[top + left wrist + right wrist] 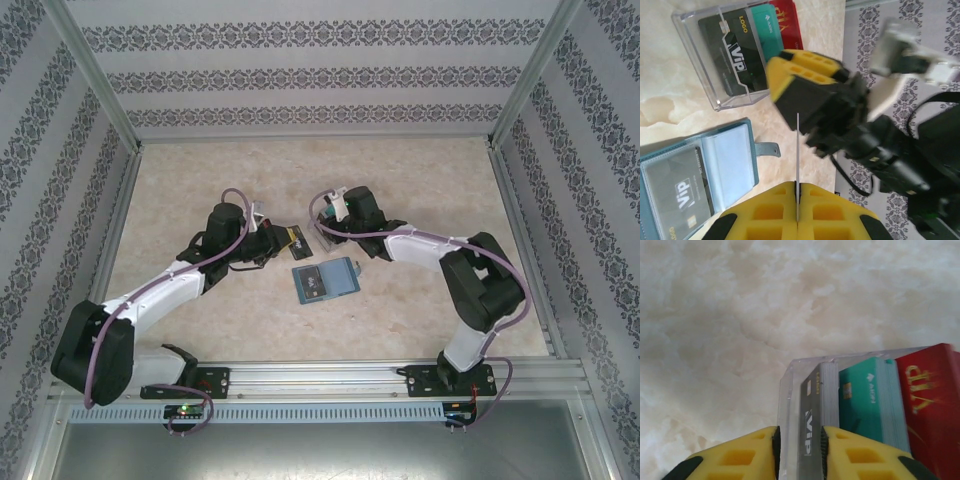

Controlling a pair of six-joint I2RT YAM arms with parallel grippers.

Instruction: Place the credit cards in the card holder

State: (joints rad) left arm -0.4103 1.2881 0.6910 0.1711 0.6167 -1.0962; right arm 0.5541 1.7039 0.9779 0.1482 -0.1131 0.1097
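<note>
Worktop (400, 180): pale marbled surface inside a patterned enclosure.
Card holder (326, 281): teal-blue wallet lying open and flat on the worktop, at 6 o'clock from the clear box and between the two arms. One clear pocket shows a dark VIP card (677, 195).
Clear box (687, 35): small transparent box at 11 o'clock in the left wrist view. It holds a black card (735, 55), a teal card (767, 32) and a red card (785, 20) side by side.
Left gripper (797, 192): yellow jaws together, clamped on a thin card (797, 150) seen edge-on, black in the top view. It is at 11 o'clock from the wallet.
Right gripper (799, 435): yellow jaws apart at the box, with the black card's near edge between them.
</note>
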